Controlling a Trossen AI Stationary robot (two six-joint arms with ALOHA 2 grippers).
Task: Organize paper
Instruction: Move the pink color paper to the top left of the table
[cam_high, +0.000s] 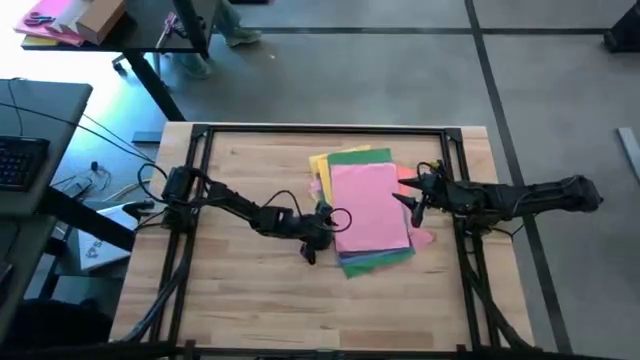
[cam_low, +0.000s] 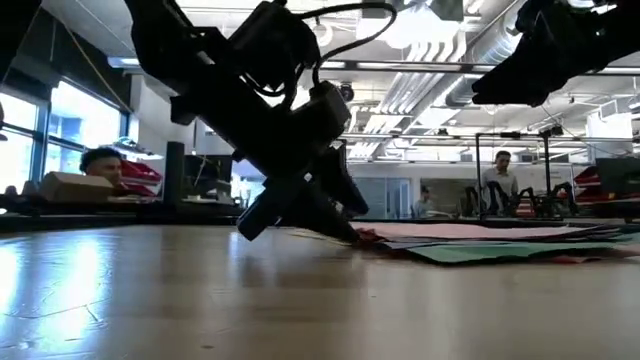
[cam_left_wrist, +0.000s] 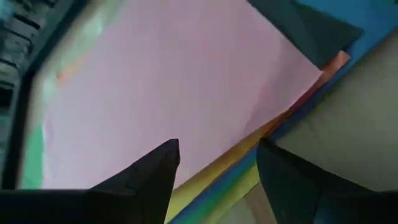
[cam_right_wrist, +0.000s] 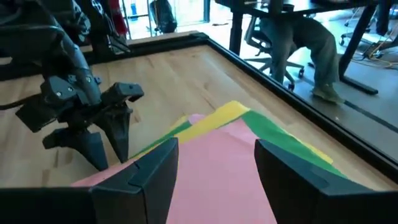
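From above, you have the paper (cam_high: 368, 212) lying in a loose fan at the middle of the surface (cam_high: 230, 300), pink sheet on top, yellow, green and blue edges poking out. Your left end effector (cam_high: 318, 236) sits at the stack's left edge; the right end effector (cam_high: 412, 202) hovers over its right edge.

At table height, the left end effector (cam_low: 335, 222) is tipped down with its tips at the near edge of the flat stack. Push sideways from here and you would likely skew the fan further, or buckle the top sheet.

Through the left wrist, the fingers (cam_left_wrist: 149, 174) stand apart, holding nothing, straddling the layered edge. Close now and you may pinch only some sheets, dragging them out of line.

Through the right wrist, its fingers (cam_right_wrist: 149, 171) are also spread and empty above the pink sheet. Both arms are close, so you risk a collision.
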